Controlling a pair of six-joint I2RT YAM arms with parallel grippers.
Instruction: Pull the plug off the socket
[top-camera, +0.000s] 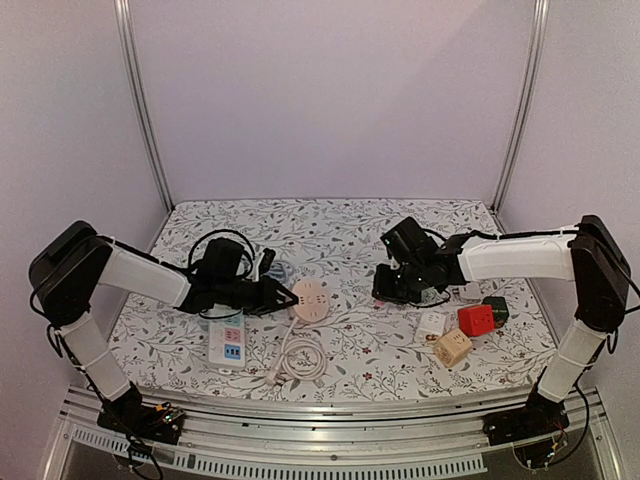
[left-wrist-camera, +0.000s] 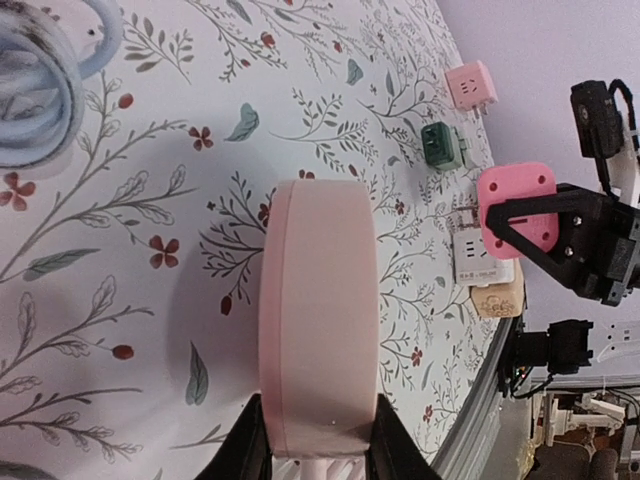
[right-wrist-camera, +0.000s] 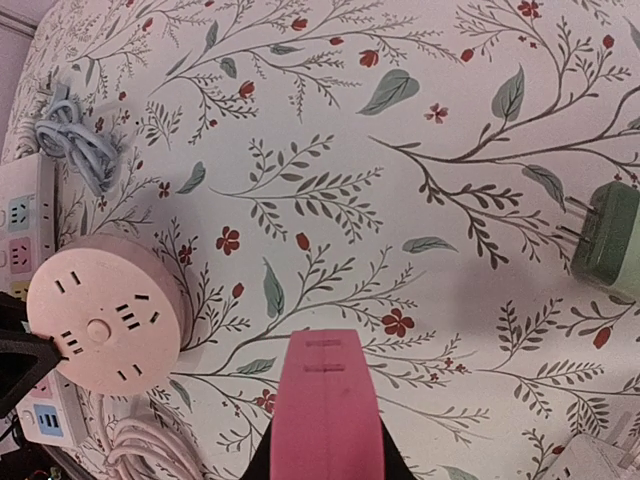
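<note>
The round pale-pink socket (top-camera: 310, 300) is tilted up off the flowered cloth, and my left gripper (left-wrist-camera: 318, 442) is shut on its rim (left-wrist-camera: 318, 320). In the right wrist view the socket's face (right-wrist-camera: 105, 325) shows only bare slots. The pink plug (right-wrist-camera: 328, 410) is apart from the socket, off to its right and above the cloth. My right gripper (right-wrist-camera: 328, 445) is shut on it. The left wrist view shows the same plug (left-wrist-camera: 517, 205) clamped in the right gripper's black fingers (left-wrist-camera: 565, 235). In the top view the right gripper (top-camera: 397, 285) hides the plug.
A white power strip (top-camera: 228, 340) and a coiled white cable (top-camera: 298, 358) lie near the left arm. Red (top-camera: 476, 319), dark green (top-camera: 496, 308), beige (top-camera: 452, 347) and white (top-camera: 431, 324) adapters sit at the right. A green plug (right-wrist-camera: 608, 240) lies nearby.
</note>
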